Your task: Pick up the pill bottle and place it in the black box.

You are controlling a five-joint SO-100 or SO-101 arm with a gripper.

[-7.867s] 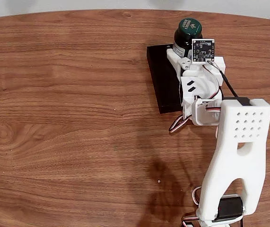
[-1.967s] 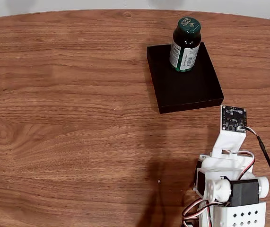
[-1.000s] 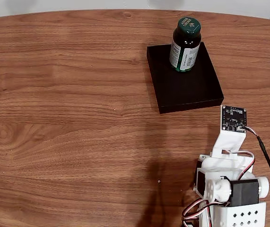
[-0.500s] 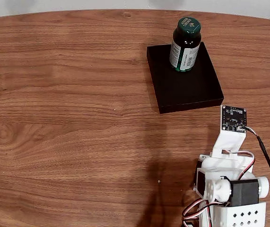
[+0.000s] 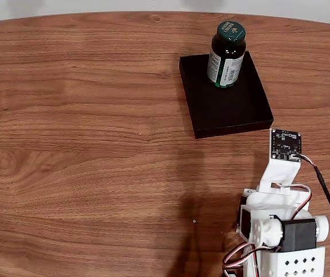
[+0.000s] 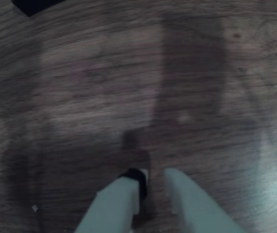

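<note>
Dk-green pill bottle point(image 5: 227, 55), white label, upright in black box point(image 5: 234, 115).

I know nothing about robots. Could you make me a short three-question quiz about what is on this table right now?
1. True or false: the bottle stands upright inside the black box.
2. In the fixed view, where does the arm sit? A) over the box B) lower right, away from the box C) far left
3. In the wrist view, what lies under the gripper: the bottle, or bare table?

Key
1. True; it stands near the box's far edge.
2. B
3. Bare table; a corner of the box shows at the top left, and nothing is between the fingers.
</note>
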